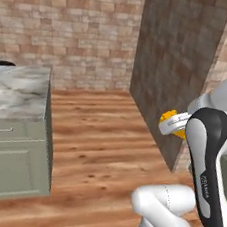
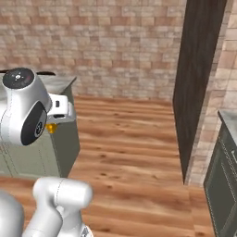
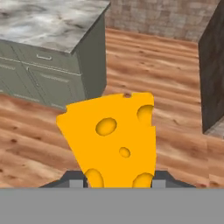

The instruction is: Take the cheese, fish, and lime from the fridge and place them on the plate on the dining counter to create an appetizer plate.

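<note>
The cheese [image 3: 113, 135], a yellow-orange wedge with holes, stands upright between my gripper [image 3: 117, 180] fingers, and the gripper is shut on it. In the left base view a sliver of the cheese [image 1: 170, 113] shows at the white hand beside the dark wall. It shows again as a small yellow bit [image 2: 51, 128] under the hand. The dining counter [image 3: 48, 22], marble on a sage-green base, lies ahead to the left, with the counter [image 1: 17, 91] some way from the gripper. The plate, fish, lime and fridge are out of view.
A dark stone-faced pillar [image 1: 171, 67] stands just right of the hand. Wooden floor [image 1: 101, 144] stretches between the counter and the pillar up to a brick wall [image 2: 106, 41]. A dark green cabinet [image 2: 224, 180] sits at the far right.
</note>
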{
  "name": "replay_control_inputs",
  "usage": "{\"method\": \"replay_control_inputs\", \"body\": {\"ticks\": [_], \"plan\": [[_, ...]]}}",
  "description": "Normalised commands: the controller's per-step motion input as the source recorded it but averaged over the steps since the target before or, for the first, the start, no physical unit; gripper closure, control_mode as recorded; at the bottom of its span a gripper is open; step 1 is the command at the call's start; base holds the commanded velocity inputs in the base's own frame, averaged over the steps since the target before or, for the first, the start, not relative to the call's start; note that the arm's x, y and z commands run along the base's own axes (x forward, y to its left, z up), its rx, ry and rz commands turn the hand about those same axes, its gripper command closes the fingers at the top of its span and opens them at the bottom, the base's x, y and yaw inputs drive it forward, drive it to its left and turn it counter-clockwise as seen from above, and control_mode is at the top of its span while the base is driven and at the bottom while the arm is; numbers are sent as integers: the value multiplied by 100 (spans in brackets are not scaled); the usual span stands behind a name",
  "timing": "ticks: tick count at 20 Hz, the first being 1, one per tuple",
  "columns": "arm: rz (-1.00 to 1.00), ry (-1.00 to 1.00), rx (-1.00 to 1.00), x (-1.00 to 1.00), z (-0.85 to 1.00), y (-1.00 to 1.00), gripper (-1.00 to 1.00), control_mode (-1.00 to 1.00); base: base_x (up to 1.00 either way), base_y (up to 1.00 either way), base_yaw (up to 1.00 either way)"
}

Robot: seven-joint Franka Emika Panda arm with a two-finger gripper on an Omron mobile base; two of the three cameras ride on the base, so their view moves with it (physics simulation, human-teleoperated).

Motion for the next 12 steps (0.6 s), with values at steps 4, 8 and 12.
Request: {"method": "replay_control_inputs", "body": {"ticks": [4, 8, 12], "plan": [[0, 0, 0, 0, 0, 0, 100, 100, 100, -24, 19], [0, 0, 0, 0, 0, 0, 100, 100, 100, -29, 18], [0, 0, 0, 0, 0, 0, 100, 100, 100, -28, 18]]}}
